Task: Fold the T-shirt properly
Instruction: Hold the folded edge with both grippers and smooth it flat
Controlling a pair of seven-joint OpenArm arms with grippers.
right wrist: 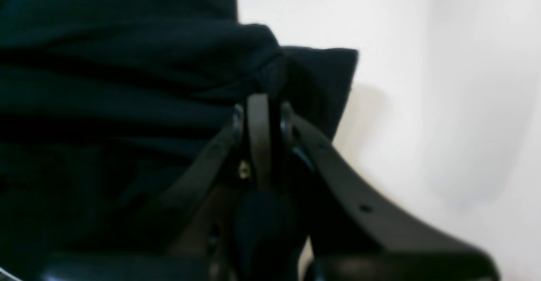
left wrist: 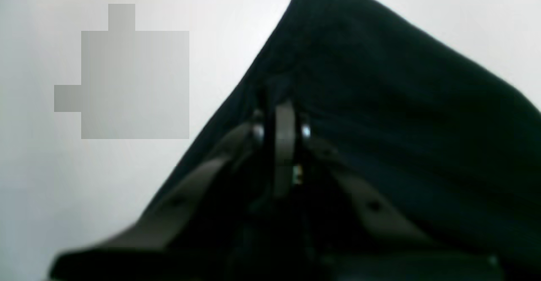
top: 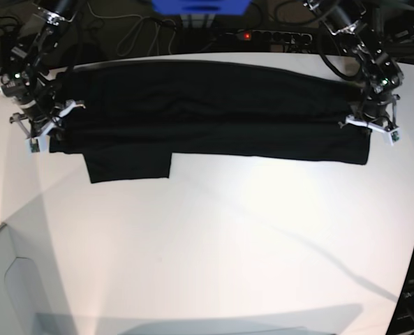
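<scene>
- T-shirt [top: 213, 112], large plain black cloth, is lying stretched left to right across the far part of the white table [top: 213, 237], one sleeve hanging nearward at left.
- Left gripper [top: 369, 124] and right gripper [top: 45, 125] are each clamping an end, probably tensioning it for a fold.
- Cables and a power strip [top: 266, 35] are sitting beyond the far edge; nothing is obstructing.

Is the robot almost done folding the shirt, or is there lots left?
Not almost. Done so far: the T-shirt looks doubled over into a long black band across the table, with one sleeve poking out below. In hand: the left gripper and right gripper are each shut on one end of it. Left to do: tuck in that sleeve and fold the long band shorter.
</scene>
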